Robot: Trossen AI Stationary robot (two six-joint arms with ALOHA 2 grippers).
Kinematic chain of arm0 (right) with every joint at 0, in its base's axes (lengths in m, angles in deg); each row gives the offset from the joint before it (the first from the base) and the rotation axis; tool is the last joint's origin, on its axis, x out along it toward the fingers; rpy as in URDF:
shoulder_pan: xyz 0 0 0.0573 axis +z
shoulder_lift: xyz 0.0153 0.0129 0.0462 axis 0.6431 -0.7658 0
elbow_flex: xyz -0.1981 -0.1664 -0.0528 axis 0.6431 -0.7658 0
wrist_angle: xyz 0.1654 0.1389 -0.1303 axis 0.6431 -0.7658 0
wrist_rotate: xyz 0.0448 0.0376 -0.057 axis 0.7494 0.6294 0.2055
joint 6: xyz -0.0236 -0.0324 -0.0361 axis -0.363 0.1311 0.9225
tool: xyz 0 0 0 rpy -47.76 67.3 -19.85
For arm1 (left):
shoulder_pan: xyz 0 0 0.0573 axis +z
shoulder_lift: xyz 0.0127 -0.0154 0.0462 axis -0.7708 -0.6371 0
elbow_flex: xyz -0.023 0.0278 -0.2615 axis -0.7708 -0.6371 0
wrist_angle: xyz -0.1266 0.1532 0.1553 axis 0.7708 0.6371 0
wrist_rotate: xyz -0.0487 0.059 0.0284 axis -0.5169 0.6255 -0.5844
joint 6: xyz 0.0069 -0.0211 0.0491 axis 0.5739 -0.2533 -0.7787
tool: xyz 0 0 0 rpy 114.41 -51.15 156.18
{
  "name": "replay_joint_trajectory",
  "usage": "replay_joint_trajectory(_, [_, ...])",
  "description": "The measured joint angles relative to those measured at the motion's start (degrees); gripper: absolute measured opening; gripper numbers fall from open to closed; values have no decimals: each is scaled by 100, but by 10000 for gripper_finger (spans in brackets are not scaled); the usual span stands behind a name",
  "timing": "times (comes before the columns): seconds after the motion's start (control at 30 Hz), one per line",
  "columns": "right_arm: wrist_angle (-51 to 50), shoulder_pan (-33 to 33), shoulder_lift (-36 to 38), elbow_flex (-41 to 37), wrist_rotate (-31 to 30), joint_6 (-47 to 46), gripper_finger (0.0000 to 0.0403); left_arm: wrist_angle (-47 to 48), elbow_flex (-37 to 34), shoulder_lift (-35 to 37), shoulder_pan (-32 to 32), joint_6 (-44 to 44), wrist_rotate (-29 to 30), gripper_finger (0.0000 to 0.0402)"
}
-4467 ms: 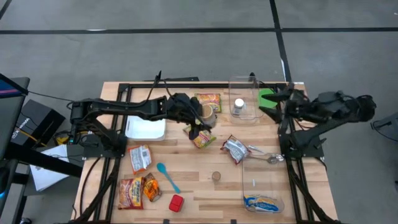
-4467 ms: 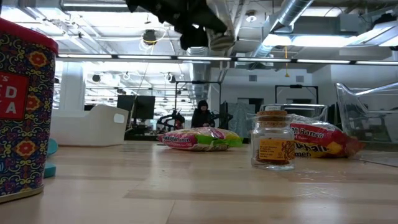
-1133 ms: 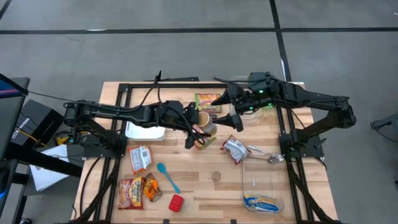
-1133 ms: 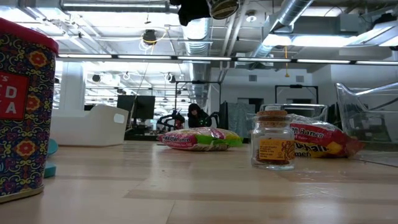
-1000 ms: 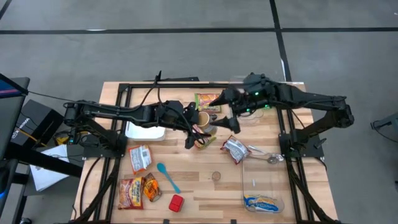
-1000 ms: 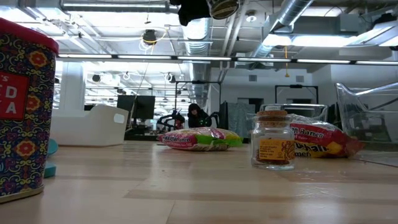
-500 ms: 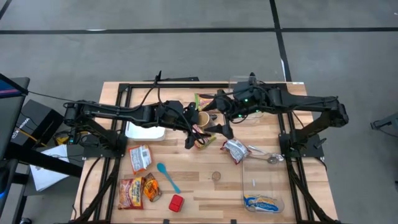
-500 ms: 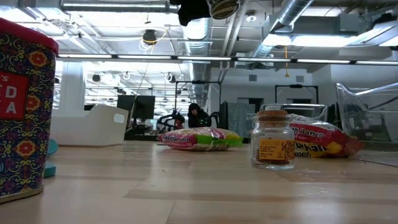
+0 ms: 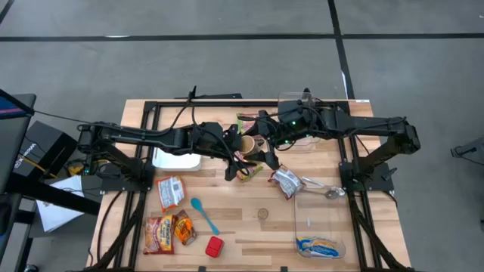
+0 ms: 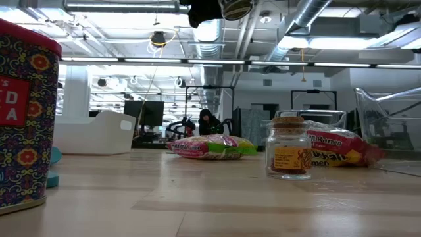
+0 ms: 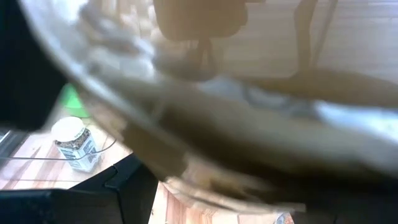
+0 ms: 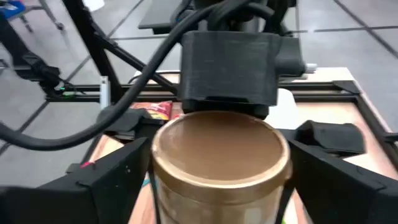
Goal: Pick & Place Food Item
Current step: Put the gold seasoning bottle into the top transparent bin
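A glass jar with a gold lid (image 12: pixel 221 155) hangs upright above the table's middle, also seen as the jar (image 9: pixel 248 143) from above and the jar (image 10: pixel 235 8) at the low view's top edge. My left gripper (image 9: pixel 240 148) is shut on it, reaching in from the table's left. My right gripper (image 12: pixel 221 193) is open, coming level from the table's right, and its two fingers (image 12: pixel 106 186) stand on either side of the jar; I see no touch. From above, my right gripper (image 9: pixel 265 143) sits right beside the jar. My left gripper holds the jar by its glass body below the lid (image 12: pixel 186 205), between its two fingers, coming about level from the table's left. The jar itself hides the fingertips. The jar stays upright, lid up, lifted well clear of the table.
Under the jar lies a pink and green packet (image 9: pixel 246 170). A white bin (image 9: pixel 178 157) stands to the left, a silver packet (image 9: pixel 286 181) and clear containers (image 9: pixel 318 223) to the right, a small corked jar (image 9: pixel 262 214) toward the near edge. More packets (image 9: pixel 159 230) lie near left.
My right gripper has moved toward the table's left and slightly down, up to the held jar, and its open fingers now flank it. The jar has risen slightly with my left gripper.
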Motion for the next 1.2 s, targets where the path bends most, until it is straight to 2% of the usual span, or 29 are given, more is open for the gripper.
replay_joint_trajectory(0.2, [-1,0,0,0,14,-16,281,-9,2,0,1,28,-30,270])
replay_joint_trajectory(0.27, [-4,0,0,0,13,-21,268,-11,4,0,0,39,-35,270])
replay_joint_trajectory(0.53, [-2,0,0,0,25,-39,268,-16,4,0,-2,135,49,282])
replay_joint_trajectory(0.7, [-37,-22,0,0,-34,-71,268,26,4,81,48,508,278,340])
replay_joint_trajectory(0.87, [-223,-76,13,0,-8,-71,268,314,11,484,46,250,581,391])
replay_joint_trajectory(1.03, [-552,-159,223,-9,-146,-17,268,1116,11,797,138,247,646,385])
replay_joint_trajectory(1.2, [-507,-389,758,-7,-348,-4,268,1080,9,900,131,244,616,367])
